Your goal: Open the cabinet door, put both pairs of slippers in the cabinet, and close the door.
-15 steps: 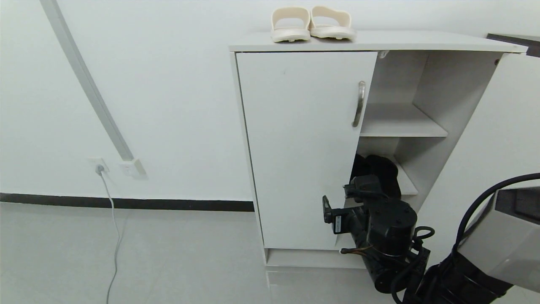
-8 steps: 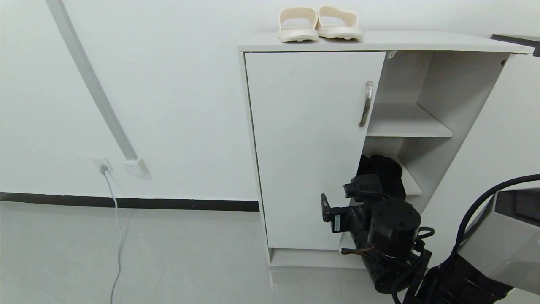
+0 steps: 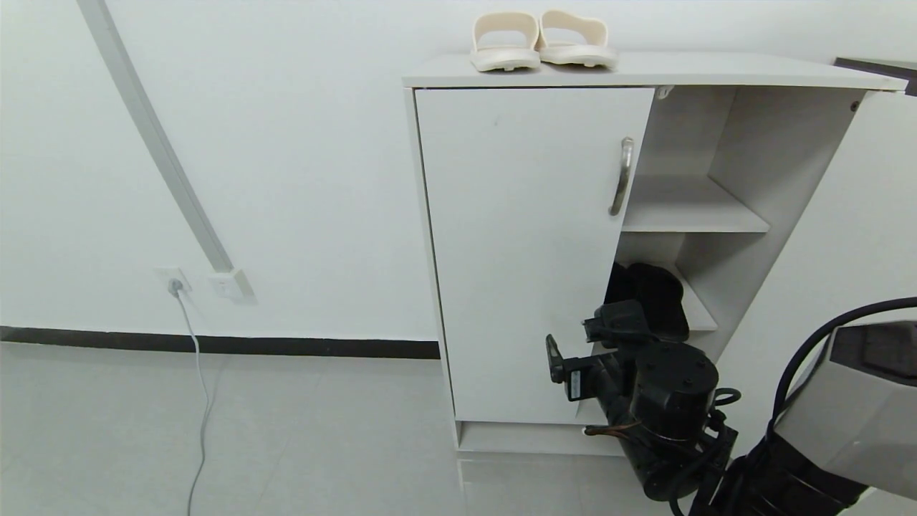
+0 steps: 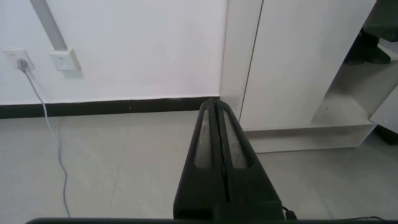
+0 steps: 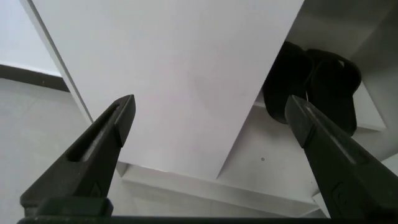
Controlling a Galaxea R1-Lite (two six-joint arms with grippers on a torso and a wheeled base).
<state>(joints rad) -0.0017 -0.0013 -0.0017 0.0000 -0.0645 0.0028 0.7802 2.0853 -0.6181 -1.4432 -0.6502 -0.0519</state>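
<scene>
Jaws are spread wide on right gripper [image 5: 209,102], pressed together on left gripper [image 4: 216,106]. Black slippers [image 5: 323,78] beyond the open pair are half hidden by the door [image 5: 174,74].

white cabinet [image 3: 523,251] with a silver handle [image 3: 622,177]. one pair of cream slippers [image 3: 542,41], one pair of black slippers [image 3: 655,297]. white wall [image 3: 301,179] with a grey strip [image 3: 160,143] and black skirting [image 3: 215,345]. pale grey floor [image 3: 301,437]. left tool [image 4: 216,109] and right tool [image 5: 210,106] are black.
</scene>
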